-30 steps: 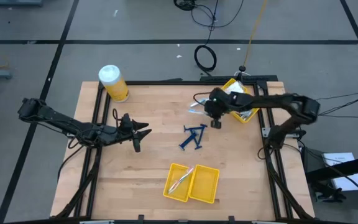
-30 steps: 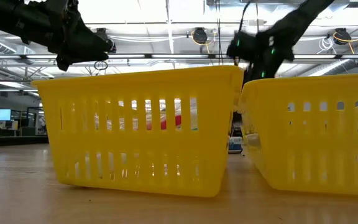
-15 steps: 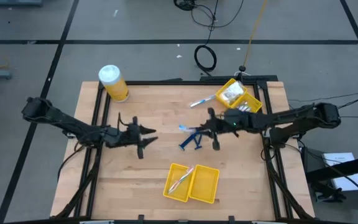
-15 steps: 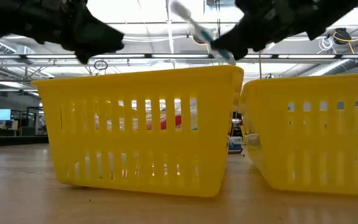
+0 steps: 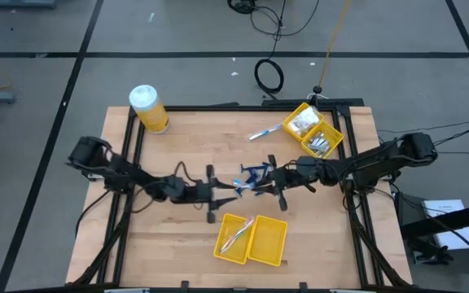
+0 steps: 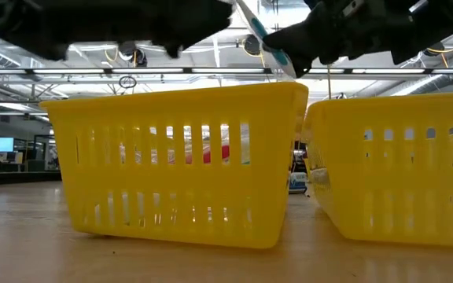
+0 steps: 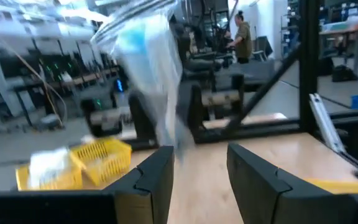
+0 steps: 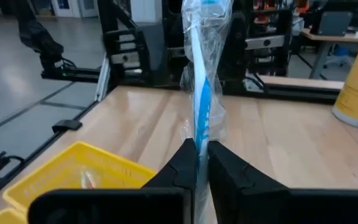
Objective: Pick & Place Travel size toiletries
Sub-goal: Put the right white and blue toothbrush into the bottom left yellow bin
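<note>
**Wrapped toothbrush held mid-worktop between both arms**

Right gripper has its jaws clamped on a clear-wrapped white and light-blue toothbrush; right wrist view shows the stick rising straight out from between the fingers, wrapper crinkled around it. In the high view the right gripper sits near the worktop middle, pointing toward the left arm, and the wrapped toothbrush sticks out past it toward the left gripper.

Left gripper has its jaws apart, a clear gap between the two fingers. The wrapped toothbrush hangs blurred just ahead of and above those fingers; cannot tell if it touches them. The two grippers are close, nearly tip to tip.

Dark blue razors lie on the worktop just beside the right gripper, partly hidden by it.

Front yellow bin sits near the worktop's front edge, below both grippers; its left compartment holds a thin wrapped stick, the other compartment looks bare. Low view shows this bin's slotted wall close up, with the toothbrush above its rim.

Back yellow bin is at the right rear corner, turned at an angle, with a white packet in one compartment and small silvery pieces in the other. Another light stick lies on the worktop just beside that bin. Yellow jar with white lid stands at the left rear corner.
</note>
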Robot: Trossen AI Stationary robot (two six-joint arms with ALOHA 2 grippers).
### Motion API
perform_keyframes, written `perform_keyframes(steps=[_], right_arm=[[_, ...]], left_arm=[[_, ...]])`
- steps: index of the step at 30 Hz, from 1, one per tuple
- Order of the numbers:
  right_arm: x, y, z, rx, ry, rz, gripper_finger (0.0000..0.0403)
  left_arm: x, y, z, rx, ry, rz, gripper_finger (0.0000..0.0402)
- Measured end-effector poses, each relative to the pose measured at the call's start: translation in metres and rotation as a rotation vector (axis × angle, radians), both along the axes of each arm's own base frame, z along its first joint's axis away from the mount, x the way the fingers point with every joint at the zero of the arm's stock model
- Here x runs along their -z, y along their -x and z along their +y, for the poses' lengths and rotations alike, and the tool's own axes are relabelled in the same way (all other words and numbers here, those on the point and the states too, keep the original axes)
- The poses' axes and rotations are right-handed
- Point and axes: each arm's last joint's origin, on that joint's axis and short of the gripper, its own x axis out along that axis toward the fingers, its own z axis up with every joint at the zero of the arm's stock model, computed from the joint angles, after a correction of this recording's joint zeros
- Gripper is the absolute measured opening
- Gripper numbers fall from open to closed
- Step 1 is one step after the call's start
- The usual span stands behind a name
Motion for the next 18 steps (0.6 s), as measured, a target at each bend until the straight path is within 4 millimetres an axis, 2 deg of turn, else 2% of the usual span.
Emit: perform_keyframes(steps=[6,11,16,18], right_arm=[[0.002,-0.002,0.006,-0.02,-0.001,-0.014,0.0013],[0.002,-0.002,0.009,-0.032,-0.001,-0.014,0.0013],[0.003,-0.002,0.01,-0.037,0.004,-0.013,0.0013],[0.003,-0.002,0.01,-0.037,0.007,-0.013,0.0015]], left_arm=[[-0.015,-0.038,-0.001,-0.03,-0.005,-0.028,0.0147],[-0.019,-0.049,0.005,-0.05,-0.018,0.037,0.0147],[-0.019,-0.05,0.008,-0.051,0.0,0.043,0.0146],[-0.018,-0.05,0.008,-0.051,-0.004,0.05,0.0132]])
